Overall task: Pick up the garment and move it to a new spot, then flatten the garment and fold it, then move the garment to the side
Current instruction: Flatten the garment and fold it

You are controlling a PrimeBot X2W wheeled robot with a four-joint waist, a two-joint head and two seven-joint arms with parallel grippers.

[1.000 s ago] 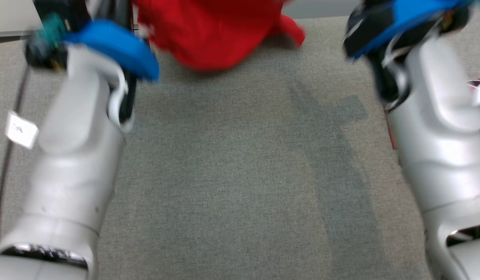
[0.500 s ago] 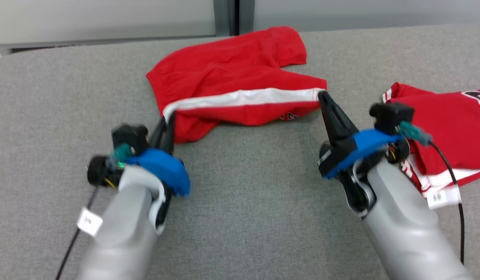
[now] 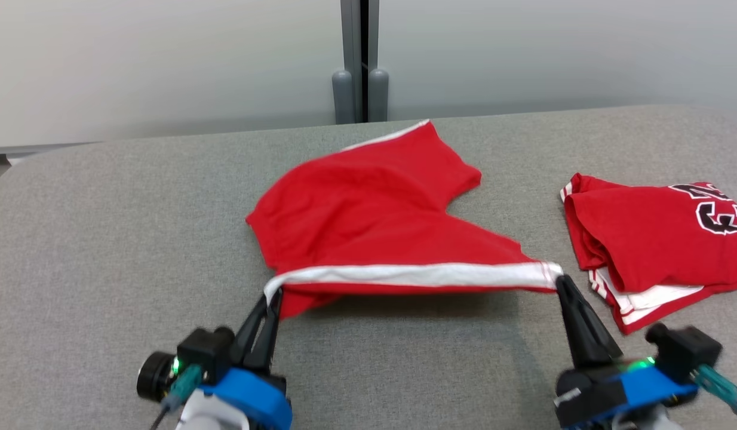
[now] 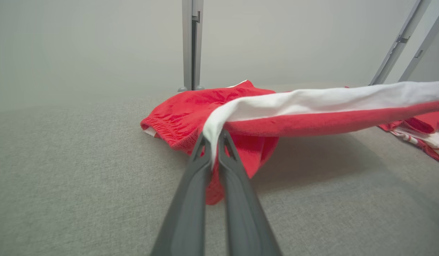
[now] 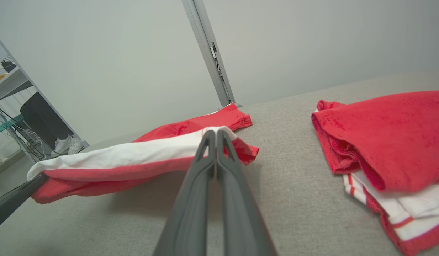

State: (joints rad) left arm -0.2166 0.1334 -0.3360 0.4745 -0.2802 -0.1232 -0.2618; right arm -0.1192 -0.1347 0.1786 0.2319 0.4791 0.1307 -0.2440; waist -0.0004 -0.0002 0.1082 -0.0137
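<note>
Nearest, the left gripper [image 3: 272,297] is seen with its jaws pinched together on the left end of the white band [image 3: 416,275] of the red garment [image 3: 368,221]. The jaws of the right gripper [image 3: 561,282] are pressed together on the band's right end. The band is held stretched between them, lifted off the grey padded surface [image 3: 106,239]. Beyond it, the rest of the garment is spread on the surface, near its middle. To the right, apart from it, a folded red jersey [image 3: 655,239] is laid. Farthest, a pale wall [image 3: 165,60] with a grey post [image 3: 359,89] is seen.
</note>
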